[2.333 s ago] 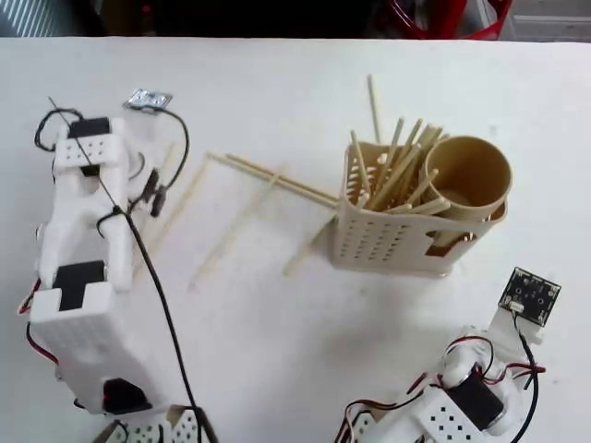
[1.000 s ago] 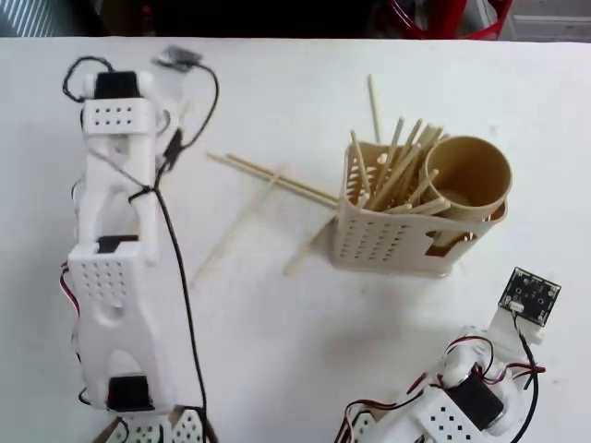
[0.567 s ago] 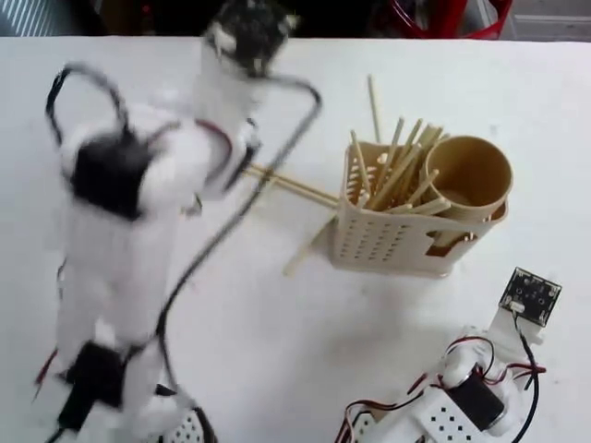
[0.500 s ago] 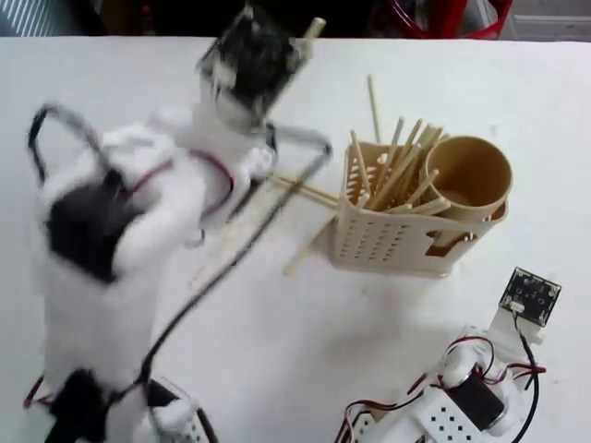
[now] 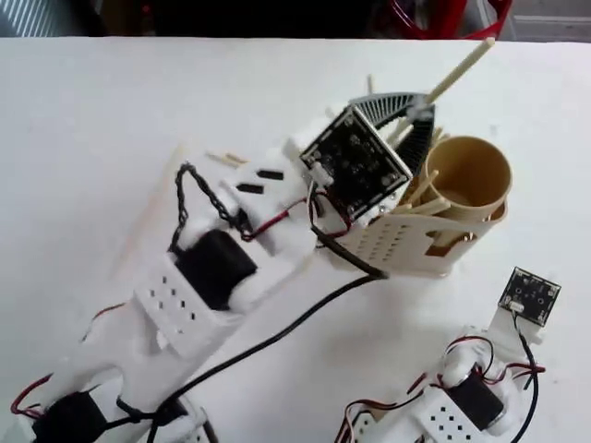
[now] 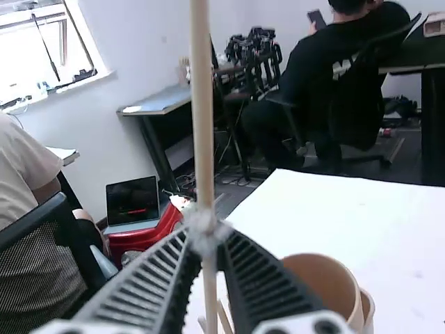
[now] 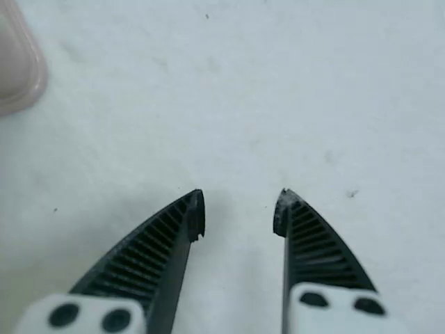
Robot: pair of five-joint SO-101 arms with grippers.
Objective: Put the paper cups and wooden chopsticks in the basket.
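Chopstick (image 5: 457, 69) pinched in the left claw (image 5: 420, 106), just above the basket (image 5: 406, 249), its long axis slanting from the claw toward the far right. Paper cup (image 5: 466, 175) stands in the basket's right end. Right claw (image 7: 238, 209) gapes wide over the table (image 5: 138, 92).

No legible text, numbers or signs. Camera board (image 5: 355, 166) above the basket (image 5: 392, 245): markings too small to read. Laptop screen (image 6: 132, 202) in the room behind: blurred.

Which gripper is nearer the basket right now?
Left. The left gripper is above the basket, shut on a chopstick; the right gripper is open over bare table, apart from it.
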